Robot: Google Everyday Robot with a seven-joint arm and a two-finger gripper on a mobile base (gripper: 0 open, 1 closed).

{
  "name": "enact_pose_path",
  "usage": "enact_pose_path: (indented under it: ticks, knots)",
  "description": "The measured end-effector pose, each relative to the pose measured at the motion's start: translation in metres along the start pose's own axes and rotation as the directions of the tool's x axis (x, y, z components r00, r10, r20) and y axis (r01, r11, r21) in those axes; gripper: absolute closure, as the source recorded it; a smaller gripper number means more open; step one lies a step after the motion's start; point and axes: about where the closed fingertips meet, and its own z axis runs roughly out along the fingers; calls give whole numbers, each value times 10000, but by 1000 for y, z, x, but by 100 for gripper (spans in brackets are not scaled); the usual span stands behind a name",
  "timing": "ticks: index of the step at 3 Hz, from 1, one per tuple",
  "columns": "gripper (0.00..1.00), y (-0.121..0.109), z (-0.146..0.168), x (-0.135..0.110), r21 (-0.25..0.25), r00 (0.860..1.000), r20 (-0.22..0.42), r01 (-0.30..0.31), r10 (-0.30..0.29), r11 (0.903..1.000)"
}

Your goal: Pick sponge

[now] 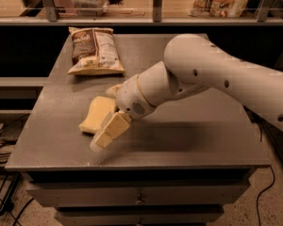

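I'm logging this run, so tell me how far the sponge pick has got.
Done: the gripper is down at the sponge, open, with one finger on its near side and the other at its far side. In hand: lining up the grasp. Left: closing on the sponge and lifting it; it lies flat on the table. The snack bag sits apart at the back.
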Motion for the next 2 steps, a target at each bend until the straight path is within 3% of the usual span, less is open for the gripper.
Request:
enact_pose_path:
  ticks: [2]
  knots:
    - [42, -2, 20, -2, 321, 9975, 550, -454, 436, 9985]
